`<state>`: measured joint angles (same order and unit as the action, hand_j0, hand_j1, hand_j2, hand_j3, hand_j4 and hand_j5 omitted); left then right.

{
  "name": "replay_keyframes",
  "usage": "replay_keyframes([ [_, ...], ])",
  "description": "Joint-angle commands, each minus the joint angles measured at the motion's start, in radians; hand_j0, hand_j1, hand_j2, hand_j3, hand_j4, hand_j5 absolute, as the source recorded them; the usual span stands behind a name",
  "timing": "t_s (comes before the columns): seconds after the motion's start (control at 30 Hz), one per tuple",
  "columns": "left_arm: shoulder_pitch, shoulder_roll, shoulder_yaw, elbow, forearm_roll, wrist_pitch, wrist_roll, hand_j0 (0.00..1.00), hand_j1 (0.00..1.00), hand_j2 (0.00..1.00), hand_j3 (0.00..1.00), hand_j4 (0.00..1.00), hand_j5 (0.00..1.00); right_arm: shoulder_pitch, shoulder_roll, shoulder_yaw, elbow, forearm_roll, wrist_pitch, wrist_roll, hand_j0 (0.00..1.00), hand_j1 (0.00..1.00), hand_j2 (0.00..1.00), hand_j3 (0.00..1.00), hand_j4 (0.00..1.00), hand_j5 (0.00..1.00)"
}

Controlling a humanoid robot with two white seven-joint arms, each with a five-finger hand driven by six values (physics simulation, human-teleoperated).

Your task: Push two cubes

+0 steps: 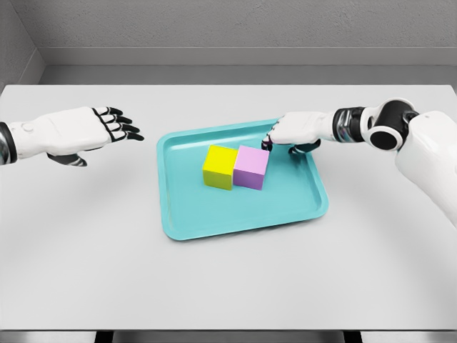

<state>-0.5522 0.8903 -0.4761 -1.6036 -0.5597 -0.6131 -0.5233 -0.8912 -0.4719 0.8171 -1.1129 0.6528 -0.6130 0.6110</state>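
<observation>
At the far left, the left hand (86,130) hovers over the white table (86,236), well apart from everything else, its palm turned inward and its dark-tipped fingers (120,123) stretched out and slightly spread toward the right; it holds nothing.

Right of it, near the table's middle, lies a teal tray (214,223), turned a little so its left end sits nearer. Two cubes stand inside, in the tray's far half, pressed side by side with faces touching. The yellow cube (219,166) is on the left, the pink cube (251,166) on the right.

Further right, the right hand (294,131) reaches in over the tray's far right corner, its arm coming from the right edge. The hand is narrowed, fingers bent downward and grasping nothing. Its fingertips (267,143) sit at the pink cube's far right top corner, seemingly touching it, though contact cannot be told for certain. The yellow cube lies beyond the pink one from this hand, clear of it.
</observation>
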Motion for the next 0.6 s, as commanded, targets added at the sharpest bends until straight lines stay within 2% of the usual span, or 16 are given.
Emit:
replay_keyframes([
  [0.0,0.000,0.001,0.001,0.002,0.004,0.002,0.000,1.00,1.00,1.00,1.00,1.00,1.00,0.000,0.001,-0.006,0.008,-0.004,0.002,0.000,0.65,0.65,0.65,0.65,0.65,0.65],
  [0.07,0.000,0.001,0.002,0.002,0.004,0.002,0.000,1.00,1.00,1.00,1.00,1.00,1.00,-0.011,0.004,-0.006,0.030,-0.002,0.002,0.000,0.65,0.65,0.65,0.65,0.65,0.65],
  [0.3,0.000,0.001,0.007,0.002,0.006,0.002,0.002,1.00,1.00,1.00,1.00,1.00,1.00,-0.003,0.003,0.004,0.013,-0.004,0.002,0.000,0.65,0.65,0.65,0.65,0.65,0.65],
  [0.4,0.000,0.001,0.007,0.002,0.006,0.002,0.000,1.00,1.00,1.00,1.00,1.00,1.00,0.011,-0.004,0.004,-0.053,-0.002,0.002,0.000,0.65,0.65,0.65,0.65,0.65,0.65],
  [0.57,-0.002,0.001,0.008,0.002,0.006,0.002,0.000,1.00,1.00,1.00,1.00,1.00,1.00,0.017,-0.005,0.005,-0.059,-0.002,0.002,0.000,0.65,0.65,0.65,0.65,0.65,0.65],
])
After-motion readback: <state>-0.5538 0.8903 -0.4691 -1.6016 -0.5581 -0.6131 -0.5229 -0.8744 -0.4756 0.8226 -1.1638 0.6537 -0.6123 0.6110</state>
